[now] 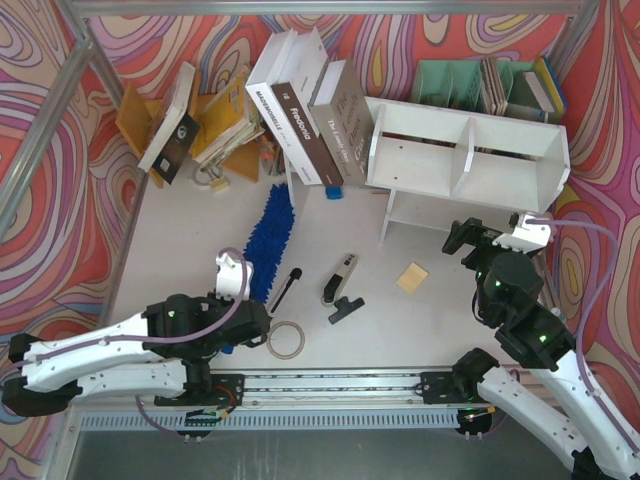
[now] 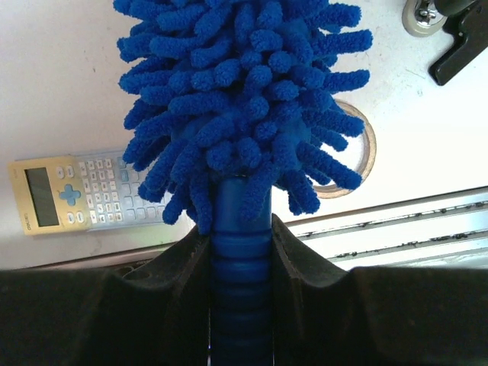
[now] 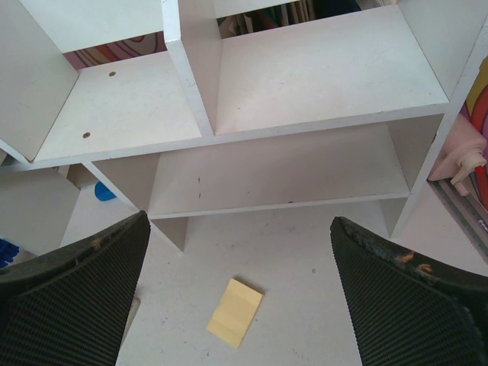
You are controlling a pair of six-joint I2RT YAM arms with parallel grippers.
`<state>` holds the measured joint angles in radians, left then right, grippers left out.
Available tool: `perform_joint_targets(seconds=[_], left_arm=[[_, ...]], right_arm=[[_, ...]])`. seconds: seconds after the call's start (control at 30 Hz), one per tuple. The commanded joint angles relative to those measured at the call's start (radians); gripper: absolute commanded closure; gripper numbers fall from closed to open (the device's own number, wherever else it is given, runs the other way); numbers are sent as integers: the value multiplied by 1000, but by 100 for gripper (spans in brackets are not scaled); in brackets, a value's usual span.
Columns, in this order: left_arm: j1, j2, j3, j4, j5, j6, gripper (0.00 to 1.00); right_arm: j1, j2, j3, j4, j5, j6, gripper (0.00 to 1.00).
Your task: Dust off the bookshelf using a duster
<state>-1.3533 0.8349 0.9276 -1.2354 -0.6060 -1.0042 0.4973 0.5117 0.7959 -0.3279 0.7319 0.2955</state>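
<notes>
We hold the duster (image 2: 244,107) by its ribbed handle: our left gripper (image 2: 241,232) is clenched just below the fluffy head, we think for firm steering. The head is left of the bookshelf (image 1: 468,160), not touching it. Our right gripper (image 3: 240,229) stands wide and empty before the bookshelf, perhaps to steady it.

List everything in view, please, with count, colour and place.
bookshelf: one, white, far right.
duster: one, blue, centre-left.
books: several, mixed colours, leaning along the back.
file organiser: one, pale green, behind bookshelf.
calculator: one, gold, near edge under duster.
tape ring: one, beige, near edge.
sticky pad: one, yellow, before bookshelf.
handheld tool: one, black-and-silver, centre.
pen: one, black, right of duster.
clip-like piece: one, black, beside handheld tool.
left hand: one, black, shut on duster.
right hand: one, black, open, facing bookshelf.
</notes>
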Motion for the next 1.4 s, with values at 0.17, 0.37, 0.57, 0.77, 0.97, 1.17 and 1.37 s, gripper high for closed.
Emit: perform_joint_targets(seconds=[0.17, 0.37, 0.57, 0.77, 0.97, 1.17, 1.37], left_arm=[[9, -113, 145, -84, -143, 60, 100], [9, -122, 204, -99, -163, 119, 100], [9, -66, 138, -37, -114, 123, 100], [9, 10, -16, 57, -19, 23, 100], [8, 90, -124, 189, 66, -30, 100], [8, 100, -63, 112, -26, -27, 100], [8, -12, 46, 44, -166, 43, 100]], right_arm=[[-2, -11, -4, 0, 16, -11, 11], [-2, -3, -3, 1, 12, -8, 10], [-1, 3, -3, 3, 11, -9, 10], [-2, 5, -1, -2, 4, -1, 11], [-2, 7, -1, 1, 2, -5, 10], [-2, -3, -2, 2, 3, -7, 11], [-1, -6, -3, 2, 1, -6, 11]])
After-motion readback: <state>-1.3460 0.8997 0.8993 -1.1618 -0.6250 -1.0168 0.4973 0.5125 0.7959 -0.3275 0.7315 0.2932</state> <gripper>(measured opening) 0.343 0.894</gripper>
